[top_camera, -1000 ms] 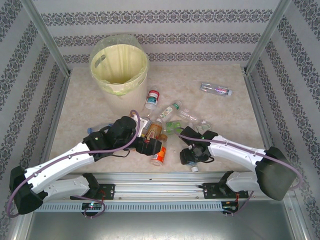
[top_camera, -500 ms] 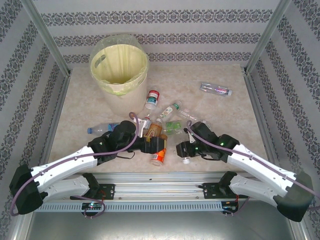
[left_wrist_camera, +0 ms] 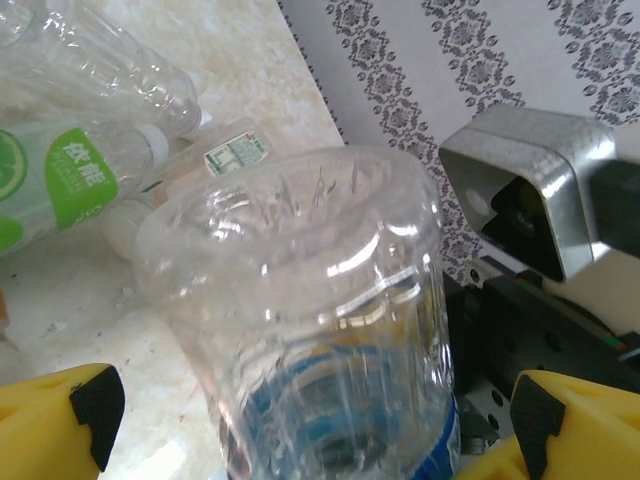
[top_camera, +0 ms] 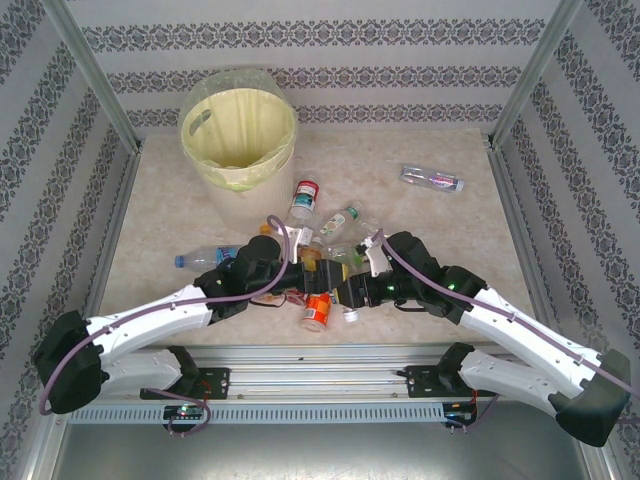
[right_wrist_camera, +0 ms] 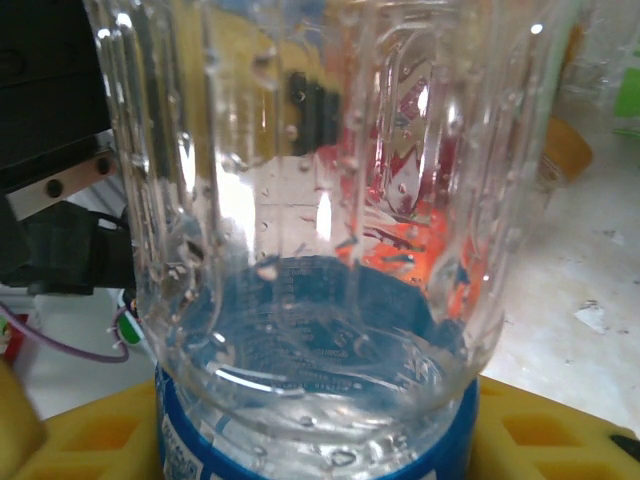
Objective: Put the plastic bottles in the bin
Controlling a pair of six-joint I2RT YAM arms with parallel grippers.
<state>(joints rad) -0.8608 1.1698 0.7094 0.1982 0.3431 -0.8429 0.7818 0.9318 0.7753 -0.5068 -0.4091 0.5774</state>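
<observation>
The bin (top_camera: pixel 186 128), cream with a pale yellow-green liner, stands at the far left. Several plastic bottles lie mid-table: a red-capped one (top_camera: pixel 304 196), a green-labelled one (top_camera: pixel 343 220), an orange one (top_camera: pixel 317 310) and a blue-capped one (top_camera: pixel 205 257). Another bottle (top_camera: pixel 431 179) lies alone at the far right. My right gripper (top_camera: pixel 345 296) (right_wrist_camera: pixel 320 430) is shut on a clear bottle with a blue label (right_wrist_camera: pixel 310 250); its white cap (top_camera: pixel 352 315) pokes out below. My left gripper (top_camera: pixel 308 283) (left_wrist_camera: pixel 315 400) is open, and a clear blue-labelled bottle (left_wrist_camera: pixel 300 300) stands between its yellow fingers (left_wrist_camera: pixel 90 405).
Patterned walls and metal posts (top_camera: pixel 95 80) enclose the table. A metal rail (top_camera: pixel 320 355) runs along the near edge. Both arms meet over the bottle cluster at centre. In the left wrist view the green-labelled bottle (left_wrist_camera: pixel 80 175) and an unlabelled one (left_wrist_camera: pixel 110 70) lie behind.
My right arm has swung left with its bottle, up against the left gripper. The left arm has reached a little further right. The loose bottles have stayed put.
</observation>
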